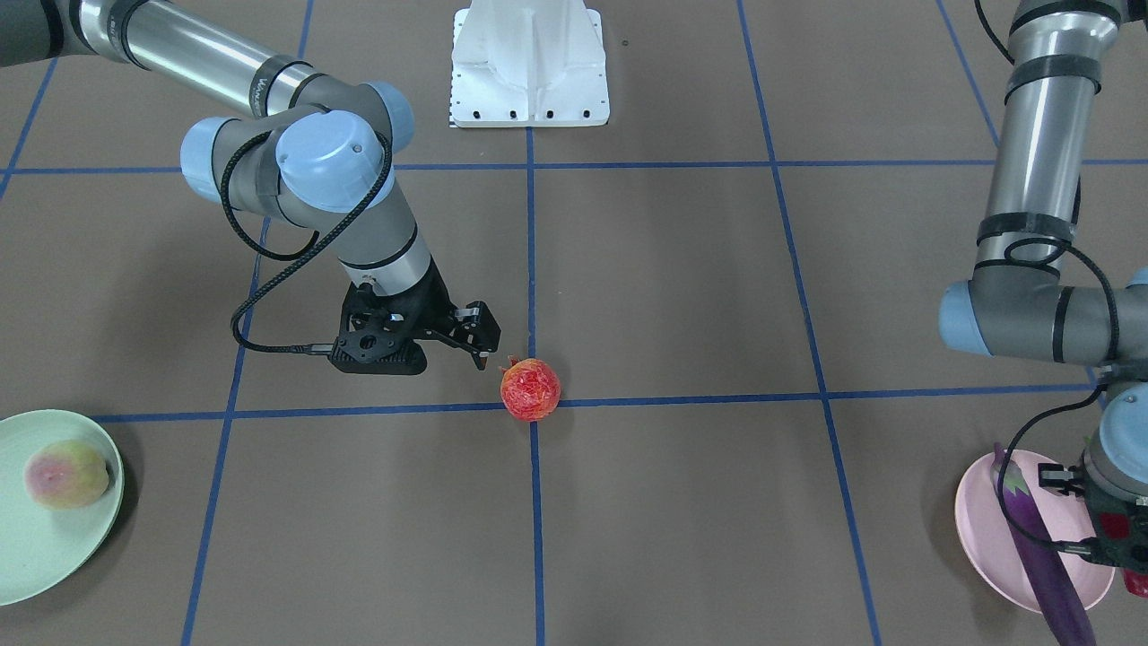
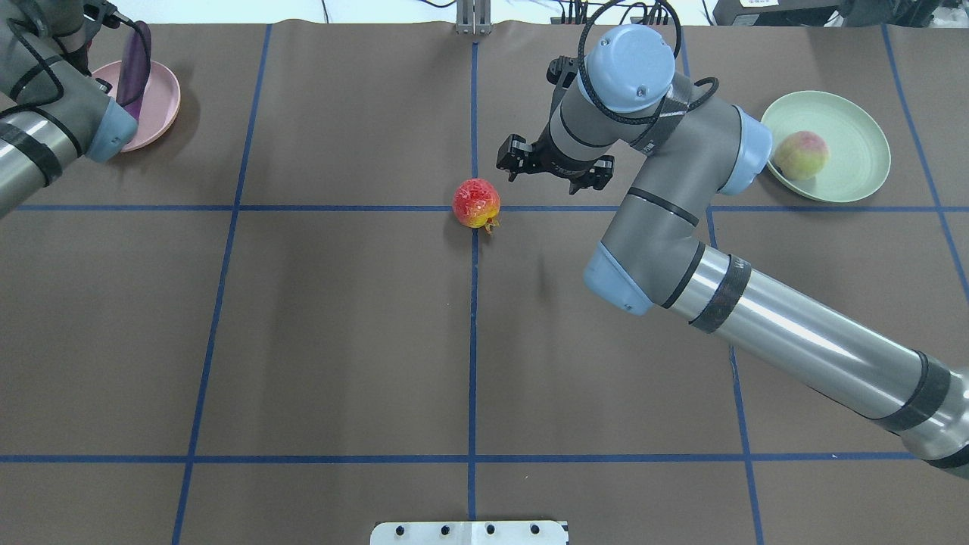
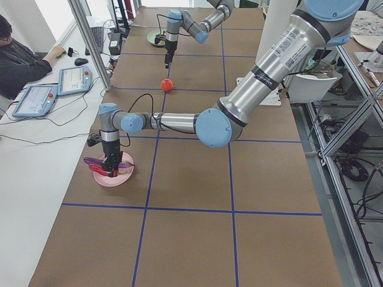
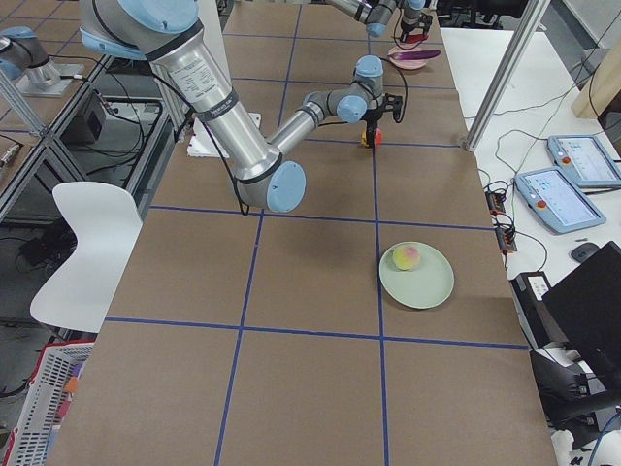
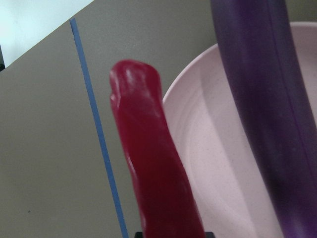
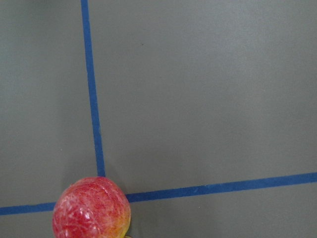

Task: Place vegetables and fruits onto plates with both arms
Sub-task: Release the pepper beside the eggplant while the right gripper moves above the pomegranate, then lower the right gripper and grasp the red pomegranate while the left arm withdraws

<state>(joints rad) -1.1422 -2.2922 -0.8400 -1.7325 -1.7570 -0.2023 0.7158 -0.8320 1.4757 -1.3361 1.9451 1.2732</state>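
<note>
Fruit (image 2: 476, 202) sits mid-bench on the tape cross, free to roll. Your right hand (image 2: 550, 172), fingers spread and empty, hangs just right of it, off-centre. Descend like that and a finger likely knocks it away.

Far left, your left hand (image 1: 1119, 538) grips the chili (image 5: 153, 173) over the pink plate (image 5: 223, 163) rim. The eggplant (image 5: 262, 99) hogs that plate and overhangs it, so a drop may spill off.

Best swinging room: near half of the bench (image 2: 341, 341). Far right, green plate (image 2: 855, 136) has space beside the peach (image 2: 801, 154). The far edge runs near both plates.
</note>
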